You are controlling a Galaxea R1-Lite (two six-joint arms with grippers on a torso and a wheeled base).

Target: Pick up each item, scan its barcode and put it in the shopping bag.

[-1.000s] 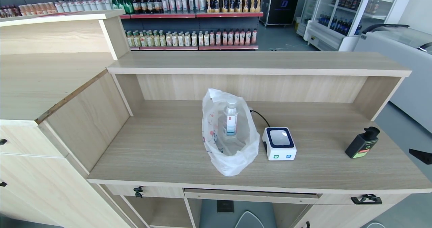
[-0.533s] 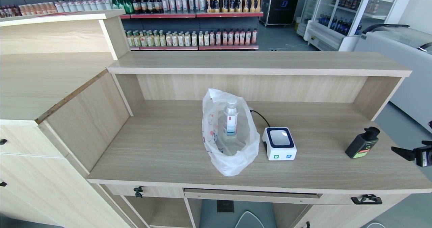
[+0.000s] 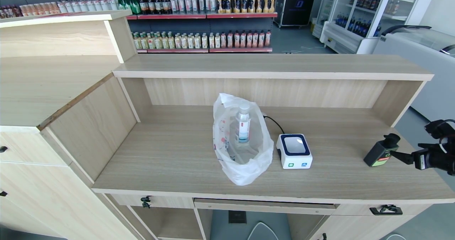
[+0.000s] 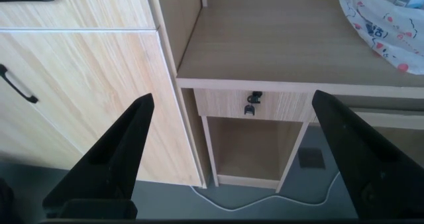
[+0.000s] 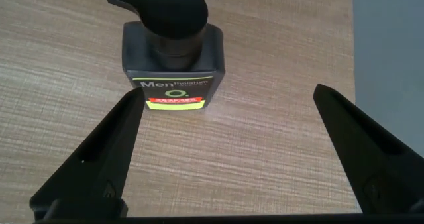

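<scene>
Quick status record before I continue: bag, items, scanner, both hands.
bag: white shopping bag, open, on the counter
in bag: one water bottle, upright
scanner: white, window up, right of the bag
unscanned: dark pump bottle, standing at the counter's right end
right hand: open, at the pump bottle, not gripping
left hand: open, empty, above counter height, before the counter

The surface (image 3: pixel 177 154) is pale wood-grain laminate, matt and finely streaked. The shopping bag (image 3: pixel 245 174) is thin, translucent white plastic, crinkled and faintly shiny, with a printed pattern. Inside it, the water bottle (image 3: pixel 243 126) is clear, glossy plastic with a smooth label. The scanner (image 3: pixel 294 159) has a smooth white plastic casing and a dark, glossy window. The pump bottle (image 3: pixel 378 154) is dark, matt plastic with a smooth green label. The right pincer (image 5: pixel 225 91) and left pincer (image 4: pixel 232 97) have matt black, plastic-looking fingers (image 5: pixel 93 164).
</scene>
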